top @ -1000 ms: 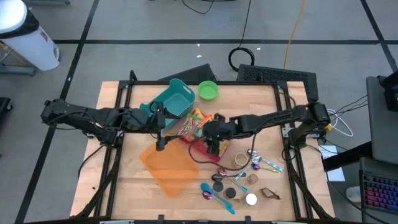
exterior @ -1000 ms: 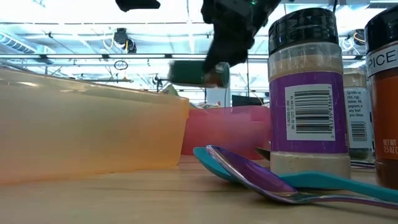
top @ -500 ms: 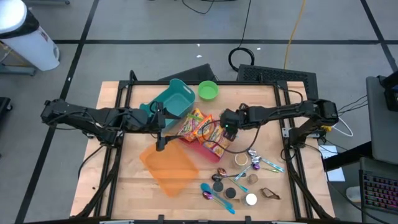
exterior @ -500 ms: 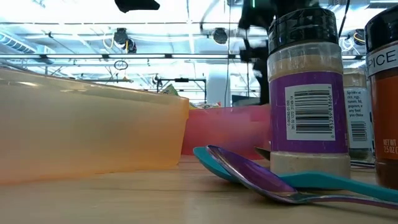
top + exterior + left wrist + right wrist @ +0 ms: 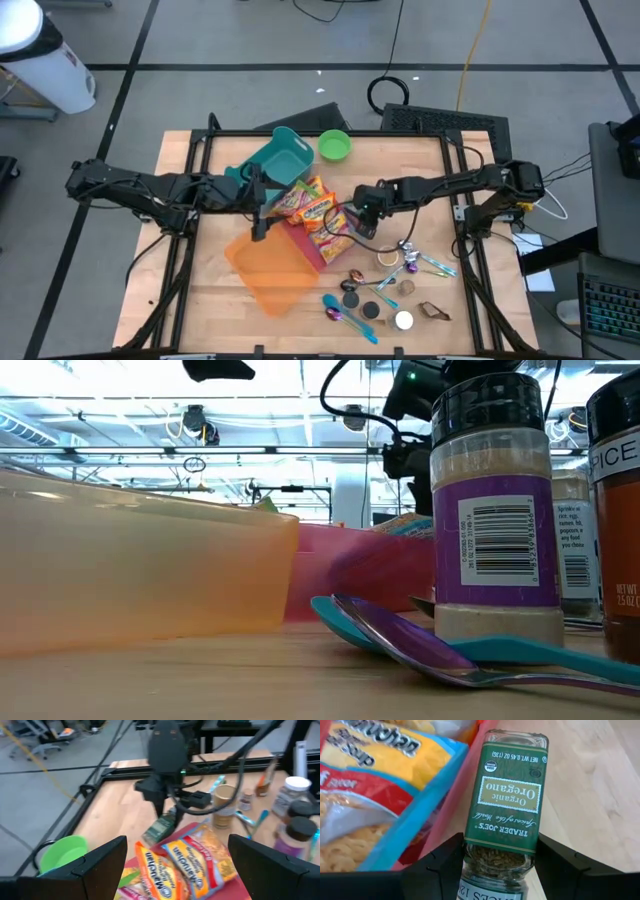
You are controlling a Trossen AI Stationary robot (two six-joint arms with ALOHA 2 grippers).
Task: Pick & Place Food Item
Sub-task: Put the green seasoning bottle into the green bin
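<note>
Organic oregano jar (image 5: 504,800) clamped between right gripper (image 5: 362,222) fingers, held tilted above near edge of red bin (image 5: 322,247), just beside ramen noodle packets (image 5: 312,208) piled in that bin. Left gripper (image 5: 262,205) wide apart, holding nothing, hovering beside teal basket (image 5: 283,160) above orange bin (image 5: 272,268). Green bowl (image 5: 334,146) at far tabletop (image 5: 190,300) edge. Spice jars (image 5: 494,510), spoons (image 5: 400,643) near front.
</note>
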